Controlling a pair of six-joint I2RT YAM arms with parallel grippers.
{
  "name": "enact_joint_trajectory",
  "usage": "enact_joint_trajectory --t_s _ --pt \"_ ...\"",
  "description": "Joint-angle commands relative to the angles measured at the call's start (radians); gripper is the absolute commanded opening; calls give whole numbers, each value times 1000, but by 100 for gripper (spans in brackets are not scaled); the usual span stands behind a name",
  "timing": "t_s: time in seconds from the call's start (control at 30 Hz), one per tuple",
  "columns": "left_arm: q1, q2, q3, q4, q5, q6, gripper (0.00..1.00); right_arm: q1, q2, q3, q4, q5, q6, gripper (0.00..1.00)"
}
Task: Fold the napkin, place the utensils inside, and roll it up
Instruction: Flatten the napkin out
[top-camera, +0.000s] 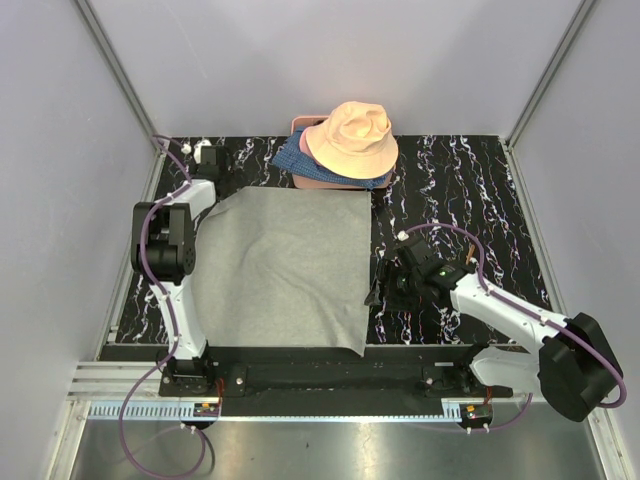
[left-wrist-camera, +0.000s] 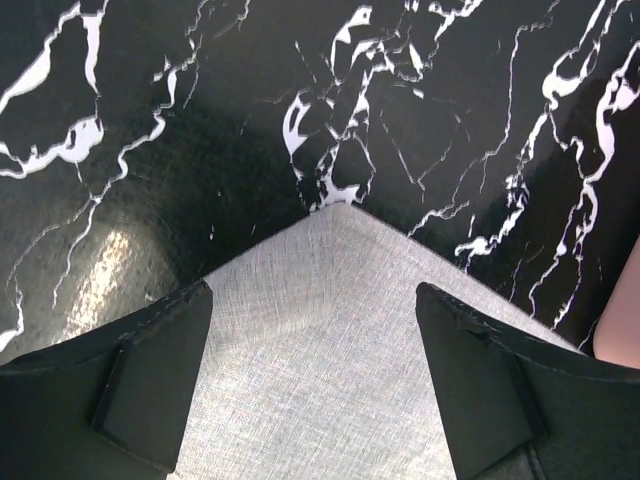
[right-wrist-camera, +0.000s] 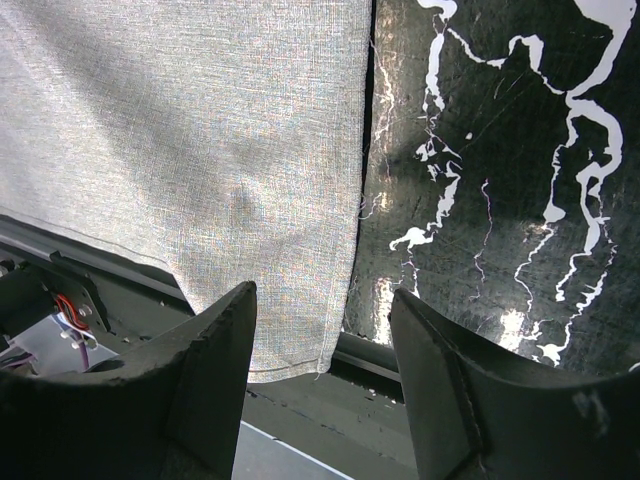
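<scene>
Surface: a black tabletop with white marble veining (top-camera: 460, 190), enclosed by plain grey walls.

Top view, cloth: the plain light-grey soft napkin (top-camera: 285, 265) lies spread in a single layer, with its near right corner drooping past the table's front edge.

Top view, clutter: at 12 o'clock from the napkin a peach bucket hat (top-camera: 350, 138) sits on a blue patterned fabric (top-camera: 292, 155).

Top view, arms: the left gripper (top-camera: 209, 160) is at about 10 o'clock from the napkin, near its far left corner. The right gripper (top-camera: 376, 292) is at about 4 o'clock, beside the right edge.

Left wrist view: a corner of the napkin (left-wrist-camera: 320, 400) points to 12 o'clock onto the bare table (left-wrist-camera: 200, 120). The left gripper (left-wrist-camera: 312, 300) has its jaws spread wide on either side of that corner and clamps nothing.

Right wrist view: the napkin's (right-wrist-camera: 200, 150) right edge runs from 12 to 6 o'clock against the table (right-wrist-camera: 500, 150). The right gripper (right-wrist-camera: 322, 300) is parted astride that edge near the hanging corner, and it holds nothing.

Utensils: the copper-brown metallic cutlery pieces are partly visible in the top view, just right of the right gripper.

Done: by my reading only the laying-out is finished, as no crease or doubled layer shows.

Left: the fold, the placing of the utensils and the rolling are all not yet done.

Step in hand: probably taking corners for the first fold.
</scene>
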Motion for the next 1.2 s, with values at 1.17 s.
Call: enact_joint_trajectory --t_s 1.17 --pt "12 24 17 43 -8 -30 91 -8 -35 2 33 -28 26 66"
